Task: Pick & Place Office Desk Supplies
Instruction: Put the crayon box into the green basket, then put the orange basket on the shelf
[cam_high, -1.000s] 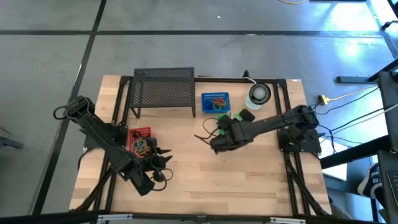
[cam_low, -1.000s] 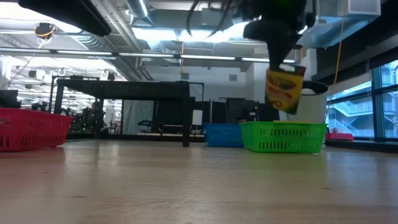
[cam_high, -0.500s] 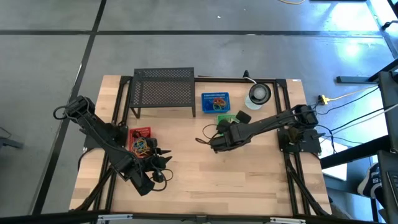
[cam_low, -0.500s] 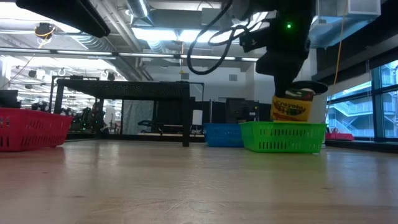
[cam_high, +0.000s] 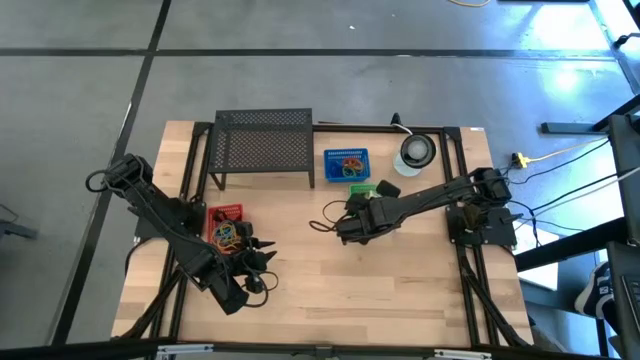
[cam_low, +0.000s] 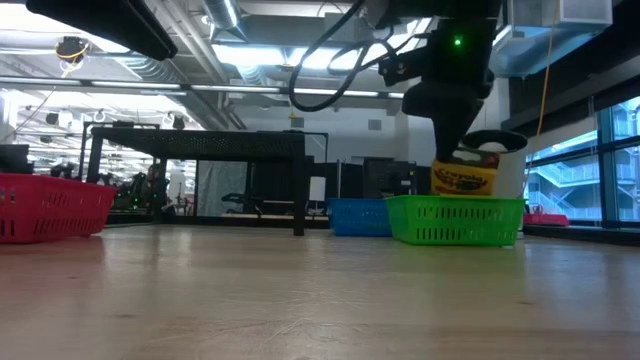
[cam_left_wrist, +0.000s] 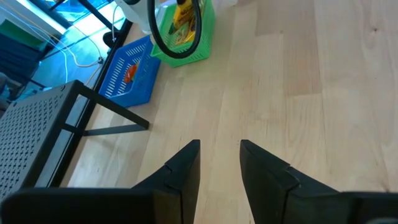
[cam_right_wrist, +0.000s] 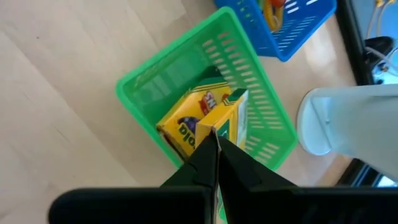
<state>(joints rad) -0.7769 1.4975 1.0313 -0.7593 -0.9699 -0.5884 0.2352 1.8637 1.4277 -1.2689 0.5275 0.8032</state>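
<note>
Yellow crayon box (cam_right_wrist: 205, 121) is pinched at its upper edge by the right gripper (cam_right_wrist: 214, 144), fingers closed on it, and hangs partly down inside the green basket (cam_right_wrist: 149, 81), tilted rather than flat. Risk: such a thin hold may let the box pivot, catch the basket rim, and tip out or drag the light basket on release. Left gripper (cam_left_wrist: 219, 163) hovers over bare table (cam_left_wrist: 323, 124), fingers apart, empty.
</note>
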